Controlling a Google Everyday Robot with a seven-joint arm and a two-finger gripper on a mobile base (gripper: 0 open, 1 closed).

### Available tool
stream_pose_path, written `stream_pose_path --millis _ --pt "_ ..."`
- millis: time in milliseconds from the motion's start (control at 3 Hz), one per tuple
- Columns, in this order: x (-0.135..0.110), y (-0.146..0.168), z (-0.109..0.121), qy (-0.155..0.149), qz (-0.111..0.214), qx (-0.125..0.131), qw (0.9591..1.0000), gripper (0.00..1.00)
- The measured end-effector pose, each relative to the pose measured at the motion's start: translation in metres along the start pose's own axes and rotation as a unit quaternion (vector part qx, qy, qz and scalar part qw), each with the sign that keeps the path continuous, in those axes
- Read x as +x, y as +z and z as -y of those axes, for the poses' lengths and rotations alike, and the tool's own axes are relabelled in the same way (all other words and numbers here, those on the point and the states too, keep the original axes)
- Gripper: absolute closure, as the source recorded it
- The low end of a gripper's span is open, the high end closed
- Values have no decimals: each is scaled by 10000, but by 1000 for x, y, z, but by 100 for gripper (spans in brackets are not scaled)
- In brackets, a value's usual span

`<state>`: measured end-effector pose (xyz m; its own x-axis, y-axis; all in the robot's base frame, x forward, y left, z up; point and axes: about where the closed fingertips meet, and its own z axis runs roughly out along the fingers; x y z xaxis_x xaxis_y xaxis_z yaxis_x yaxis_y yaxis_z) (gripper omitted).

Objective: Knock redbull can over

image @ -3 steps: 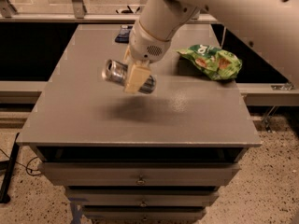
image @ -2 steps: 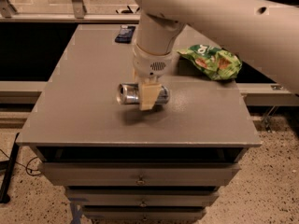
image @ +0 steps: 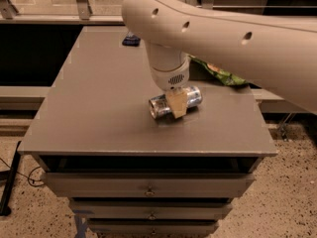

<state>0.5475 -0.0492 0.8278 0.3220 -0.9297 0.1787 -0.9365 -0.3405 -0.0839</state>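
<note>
One redbull can (image: 194, 97) lay on its side on the table (image: 99, 108), right of the middle, its silver end towards the front left. One gripper (image: 177, 106) hung straight over it, jaws pinching the can around its middle; only the near tan finger (image: 177, 103) showed, the other hidden behind the can. One green snack bag (image: 220, 74) sat behind, mostly covered by the arm (image: 223, 38). A small dark object (image: 132, 39) at the far edge was too dim to identify.

No lettering can be read anywhere, neither on the redbull can (image: 161, 106) lying on its side mid-table, clasped by the gripper (image: 177, 107), nor on the green bag (image: 220, 75) far right.
</note>
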Motion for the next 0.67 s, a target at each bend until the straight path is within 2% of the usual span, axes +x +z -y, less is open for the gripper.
stream_pose_path --millis 333,667 --pt "22 1 8 271 -470 143 9984 86" --pt "35 -3 13 489 -632 217 9966 63"
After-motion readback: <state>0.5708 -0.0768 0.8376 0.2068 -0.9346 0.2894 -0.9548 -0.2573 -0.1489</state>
